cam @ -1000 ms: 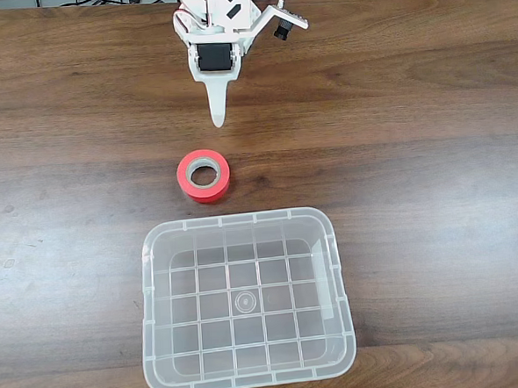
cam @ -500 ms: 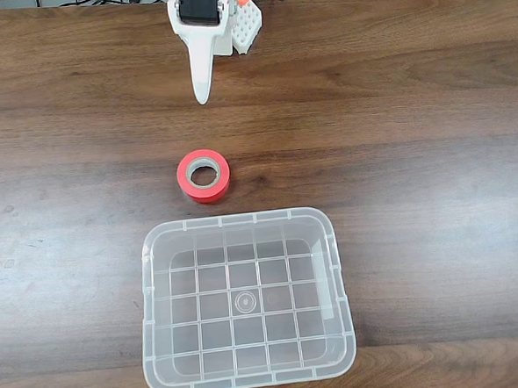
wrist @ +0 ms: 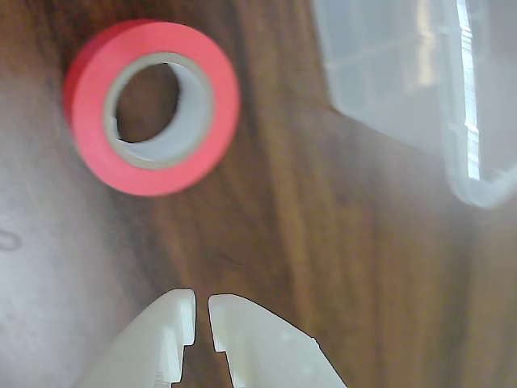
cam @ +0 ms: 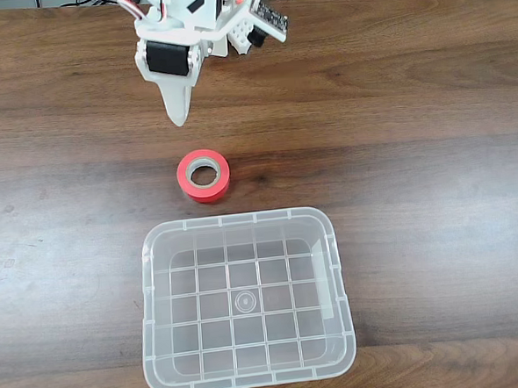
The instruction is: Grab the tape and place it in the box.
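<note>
In the fixed view the box point(cam: 246, 302) is sitting nearest the camera on the wooden table point(cam: 432, 148), upright and open at the top, grid bottom showing, nothing lying inside. Just beyond its far rim, apart from it and slightly left of its centre, the tape point(cam: 204, 176) is lying flat on the table with its core hole facing up. Farther back, the gripper point(cam: 179, 118) is hanging over the table, tip pointing toward the tape, a clear gap of bare wood lying between them. In the wrist view the gripper point(wrist: 202, 311) is showing its two pale fingertips almost closed, only a narrow slit between them, gripping nothing; the tape point(wrist: 152, 107) is lying ahead of them, with a corner of the box point(wrist: 420, 89) at the right.
</note>
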